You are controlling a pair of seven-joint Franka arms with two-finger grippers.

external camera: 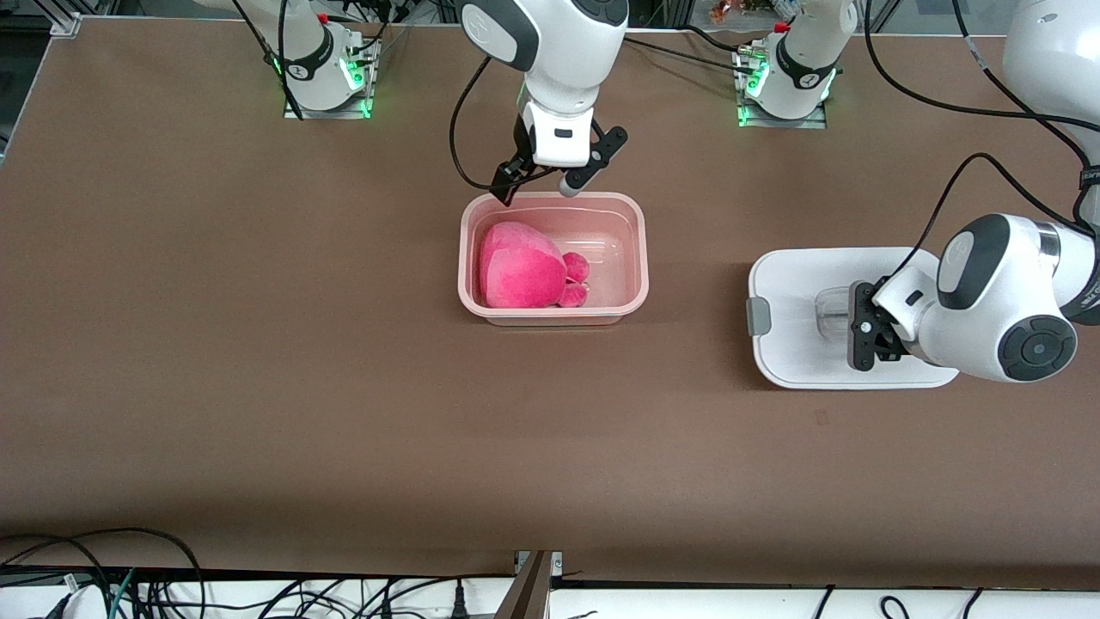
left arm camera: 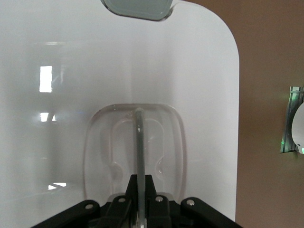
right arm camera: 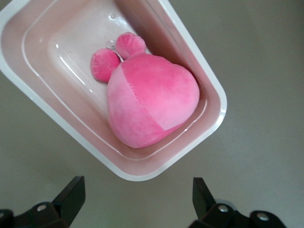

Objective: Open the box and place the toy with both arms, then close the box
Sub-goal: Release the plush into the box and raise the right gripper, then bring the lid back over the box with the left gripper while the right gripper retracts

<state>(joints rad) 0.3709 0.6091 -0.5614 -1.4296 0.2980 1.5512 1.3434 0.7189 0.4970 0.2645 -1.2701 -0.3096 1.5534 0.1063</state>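
The box's pink tub [external camera: 640,249] stands open at mid-table, and the hot-pink toy [external camera: 520,266] lies inside it toward the right arm's end. My right gripper [external camera: 540,187] hangs open and empty over the tub's rim on the robots' side. In the right wrist view, toy [right arm camera: 152,102] and tub [right arm camera: 137,173] show past the open right gripper [right arm camera: 137,187]. The white lid [external camera: 799,284] is held up above the table toward the left arm's end. My left gripper [external camera: 851,325] is shut on its clear handle [left arm camera: 139,137], with the left gripper [left arm camera: 141,183] low over the lid [left arm camera: 118,71].
A grey side clip [external camera: 760,315] sits on the lid's edge facing the tub. Both arm bases [external camera: 326,77] [external camera: 786,86] with green lights stand along the table's robot side. Cables [external camera: 129,585] lie past the edge nearest the front camera.
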